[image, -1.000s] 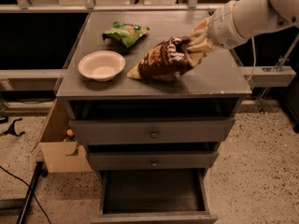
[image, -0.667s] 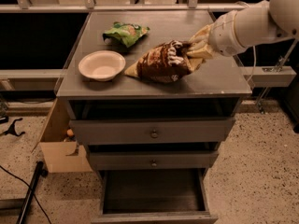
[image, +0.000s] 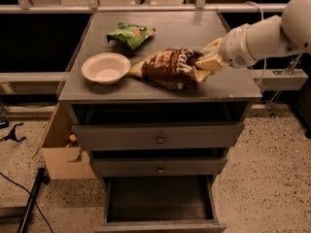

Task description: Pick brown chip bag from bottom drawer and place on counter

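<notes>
Brown chip bag, "Sal", on counter; gripper at end.

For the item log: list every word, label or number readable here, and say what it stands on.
"Sal": large white letters on the brown chip bag, which lies on the counter. Any further letters are hidden by the gripper at the bag's right end.
Green bag: print too blurred to read.
Bowl and drawers: no text seen.

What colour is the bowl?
The bowl is cream-white, camera view; the gripper is at the brown chip bag.
</notes>
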Action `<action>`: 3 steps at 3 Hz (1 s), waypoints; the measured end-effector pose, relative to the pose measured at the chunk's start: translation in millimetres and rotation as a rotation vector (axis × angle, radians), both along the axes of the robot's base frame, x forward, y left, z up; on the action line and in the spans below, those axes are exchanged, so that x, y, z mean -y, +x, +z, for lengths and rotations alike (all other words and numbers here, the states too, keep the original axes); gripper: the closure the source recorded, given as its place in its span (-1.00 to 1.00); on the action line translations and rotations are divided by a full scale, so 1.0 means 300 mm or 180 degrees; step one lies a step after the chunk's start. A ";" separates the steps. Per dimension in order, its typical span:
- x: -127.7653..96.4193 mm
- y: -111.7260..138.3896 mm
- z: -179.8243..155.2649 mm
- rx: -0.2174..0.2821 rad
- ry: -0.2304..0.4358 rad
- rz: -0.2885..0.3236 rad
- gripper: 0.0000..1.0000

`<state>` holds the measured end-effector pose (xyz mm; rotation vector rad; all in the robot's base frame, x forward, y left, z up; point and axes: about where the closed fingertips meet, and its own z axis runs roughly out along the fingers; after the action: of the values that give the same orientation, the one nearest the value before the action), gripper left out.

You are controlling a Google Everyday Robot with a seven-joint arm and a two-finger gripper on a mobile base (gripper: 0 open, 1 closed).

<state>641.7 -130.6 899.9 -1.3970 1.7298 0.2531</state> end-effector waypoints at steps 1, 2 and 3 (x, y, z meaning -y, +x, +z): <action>-0.002 0.000 -0.004 -0.0038 0.0029 -0.0023 0.68; -0.002 0.000 -0.004 -0.0038 0.0029 -0.0023 0.21; -0.002 0.000 -0.005 -0.0038 0.0029 -0.0022 -0.25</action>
<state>641.8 -129.9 898.5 -1.3851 1.7411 0.2659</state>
